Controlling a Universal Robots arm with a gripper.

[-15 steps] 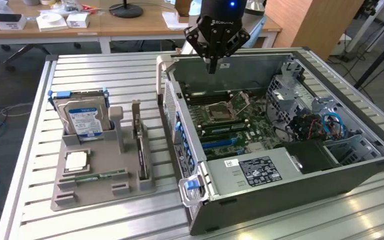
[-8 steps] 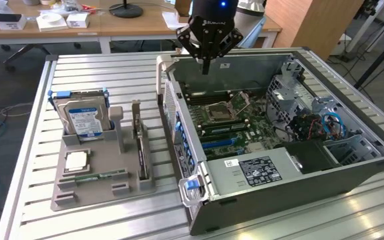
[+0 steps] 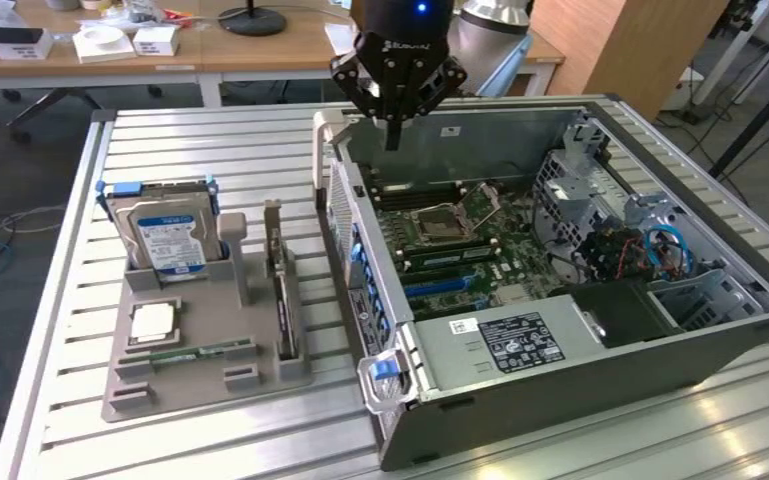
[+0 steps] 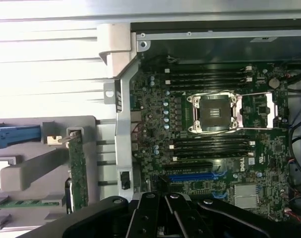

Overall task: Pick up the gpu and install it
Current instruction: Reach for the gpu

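Gpu (image 3: 281, 300) stands on edge in the grey holder (image 3: 157, 372), at nine o'clock from the open case (image 3: 598, 400), apparently untouched. The gripper (image 3: 392, 142) hovers over the case's eleven o'clock corner, fingers (image 3: 392, 128) closed on nothing. Pick-up hasn't begun; grasping calls for parted fingers above the card.

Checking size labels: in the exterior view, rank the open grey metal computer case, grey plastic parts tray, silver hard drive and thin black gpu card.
1. open grey metal computer case
2. grey plastic parts tray
3. silver hard drive with blue-white label
4. thin black gpu card, seen nearly edge-on, so its shown area ranks last
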